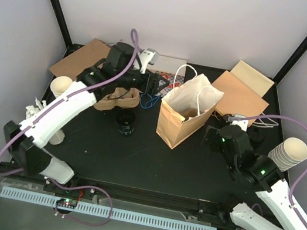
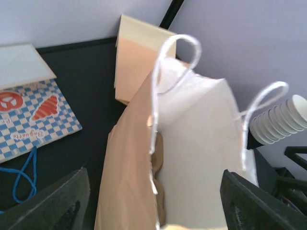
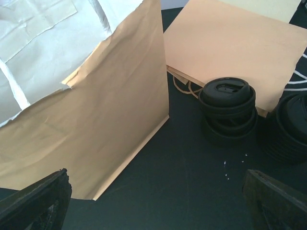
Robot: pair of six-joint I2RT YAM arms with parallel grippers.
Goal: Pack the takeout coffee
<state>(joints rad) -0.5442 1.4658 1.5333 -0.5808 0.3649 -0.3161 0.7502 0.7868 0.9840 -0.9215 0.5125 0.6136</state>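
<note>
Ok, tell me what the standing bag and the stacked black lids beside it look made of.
Bag: brown kraft paper outside, white inside, matte; it creases sharply and its rim shows a torn edge. Stacked black lids: probably moulded plastic, smooth with a slight sheen; crisp rims and a raised sip spout.

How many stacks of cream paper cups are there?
2: left stack at the far left edge, right stack at the far right edge. More could hide behind the bag.
</note>
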